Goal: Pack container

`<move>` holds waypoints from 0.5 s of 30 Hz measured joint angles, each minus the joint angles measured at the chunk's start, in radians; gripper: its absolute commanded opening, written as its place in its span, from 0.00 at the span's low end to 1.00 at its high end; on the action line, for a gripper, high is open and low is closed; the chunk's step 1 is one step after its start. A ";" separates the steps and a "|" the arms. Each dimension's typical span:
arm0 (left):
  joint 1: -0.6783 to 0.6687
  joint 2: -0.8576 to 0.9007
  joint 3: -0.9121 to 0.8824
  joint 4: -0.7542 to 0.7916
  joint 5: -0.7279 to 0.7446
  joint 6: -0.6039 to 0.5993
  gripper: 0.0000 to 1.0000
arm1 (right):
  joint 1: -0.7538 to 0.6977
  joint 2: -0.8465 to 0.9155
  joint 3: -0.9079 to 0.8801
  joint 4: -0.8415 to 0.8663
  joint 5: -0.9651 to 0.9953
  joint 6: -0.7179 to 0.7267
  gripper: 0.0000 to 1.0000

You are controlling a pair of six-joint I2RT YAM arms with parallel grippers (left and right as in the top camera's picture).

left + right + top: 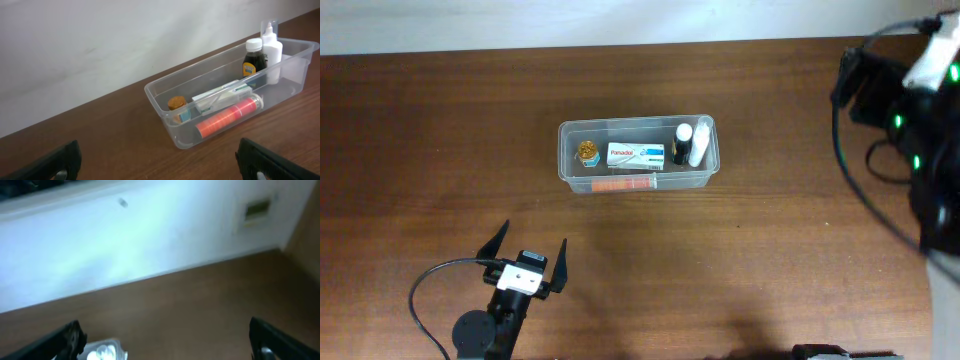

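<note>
Left tool [534, 233] spread wide and empty near the front of the worktop [420, 130], right tool [167, 340] likewise gaping on nothing, off at the far right. Sitting mid-worktop, well apart from both, container [563, 155] already loaded with Panadol box [636, 154], orange tube [623, 184], gold-capped jar [587, 151], dark bottle [682, 142] and white bottle [698, 140]. Looks nearly packed, no loose item in sight from overhead; can't tell what the pale blur [102, 351] under the right wrist is, so maybe one piece left.

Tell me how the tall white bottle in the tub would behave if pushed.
The white bottle stands upright, tall and narrow, so it would probably tip rather than slide. The dark bottle beside it and the tub wall close by might catch it. It looks like plastic, so likely light and not fragile.
</note>
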 measured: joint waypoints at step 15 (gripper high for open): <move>0.000 -0.001 0.000 0.000 -0.002 0.000 1.00 | 0.009 -0.637 -0.851 0.542 -0.160 -0.245 0.98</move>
